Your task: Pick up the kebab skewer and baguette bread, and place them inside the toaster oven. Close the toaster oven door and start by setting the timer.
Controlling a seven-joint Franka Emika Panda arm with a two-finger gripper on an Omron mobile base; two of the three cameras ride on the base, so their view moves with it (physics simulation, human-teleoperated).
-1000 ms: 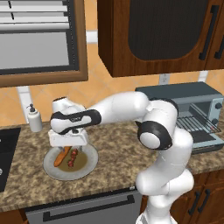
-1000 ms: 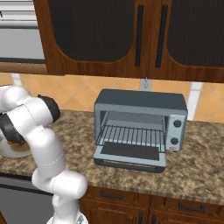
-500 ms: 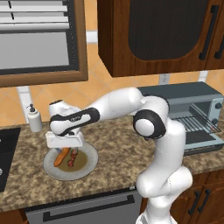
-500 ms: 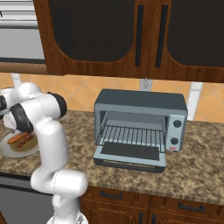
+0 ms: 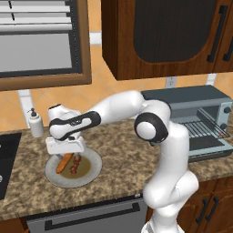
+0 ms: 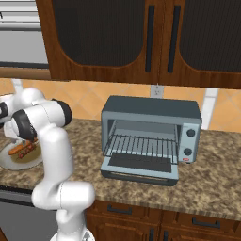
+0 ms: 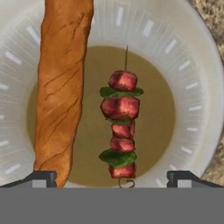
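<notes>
**Hovering over the plate, jaws spread wide**

Looking down from the hand camera, the gripper (image 7: 111, 177) shows two dark finger tips set far apart at the bottom edge, holding nothing; in the left base view they show just below the white hand block. Between the tips lies the kebab skewer (image 7: 120, 125), a thin stick strung with glossy red cubes and green leaf pieces, its lower end curled into a small ring. Just beside it, not touching, runs the baguette bread (image 7: 62, 83), orange-brown with a cracked crust; its top is cut off by the frame and one finger tip covers its rounded bottom end. Both rest on a round white plate (image 7: 194, 83) with a ribbed rim and a tan centre.

From the left base view the plate (image 5: 93, 169) sits on the speckled granite counter (image 5: 113, 145), with a white soap dispenser (image 5: 36, 124) behind it by the wall. Well apart to the right stands the toaster oven (image 6: 153, 134), boxy and blue-grey, wire rack exposed, two knobs on its right side. The toaster oven door (image 6: 140, 168) hangs folded down flat.
</notes>
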